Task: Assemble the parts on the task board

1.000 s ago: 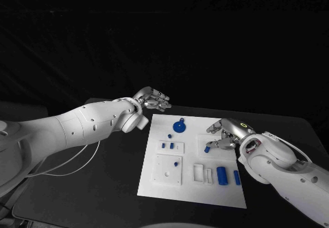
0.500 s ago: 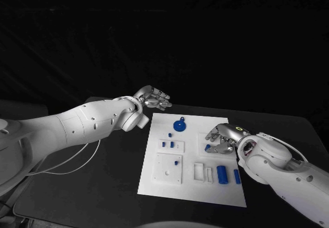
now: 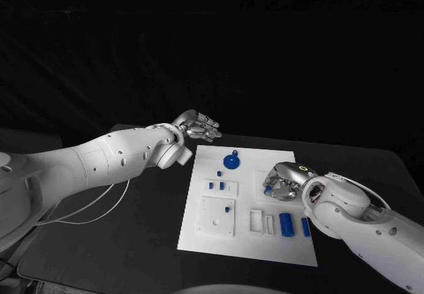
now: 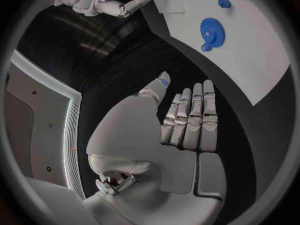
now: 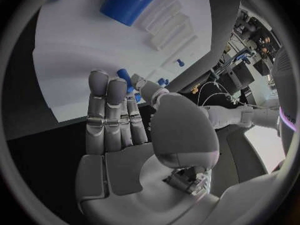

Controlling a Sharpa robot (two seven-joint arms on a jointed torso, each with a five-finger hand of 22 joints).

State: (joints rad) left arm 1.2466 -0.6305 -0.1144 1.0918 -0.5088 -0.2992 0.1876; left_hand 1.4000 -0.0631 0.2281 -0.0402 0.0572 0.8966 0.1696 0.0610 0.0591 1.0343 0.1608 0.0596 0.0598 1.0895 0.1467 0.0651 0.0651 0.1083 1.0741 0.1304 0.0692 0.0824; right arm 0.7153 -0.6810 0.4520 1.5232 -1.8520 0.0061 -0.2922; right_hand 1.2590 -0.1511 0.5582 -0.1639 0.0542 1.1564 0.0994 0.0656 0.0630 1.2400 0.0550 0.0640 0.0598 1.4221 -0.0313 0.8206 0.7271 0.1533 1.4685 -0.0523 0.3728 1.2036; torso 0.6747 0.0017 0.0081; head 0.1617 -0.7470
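task board (image 3: pixel 250 248) on bench holds blue gear (image 3: pixel 230 162) & cylinder (image 3: pixel 285 224). right hand (image 3: pixel 283 182) pinches small blue part (image 5: pixel 124 76) over board, mostly hidden. left hand (image 3: pixel 196 127) off board's far corner, fingers apart, empty.

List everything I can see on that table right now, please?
Table: one, black, under everything.
Task board: one, white, mid-table.
Gear: one, blue, far part of the board.
Cylinder: one, blue, near right of the board.
Small part: one, blue, at the right hand's fingertips.
Other small parts: several, blue, scattered on the board.
Left hand: silver, beyond the board's far left corner, holding nothing.
Right hand: silver, over the board's right side, pinching the small part.
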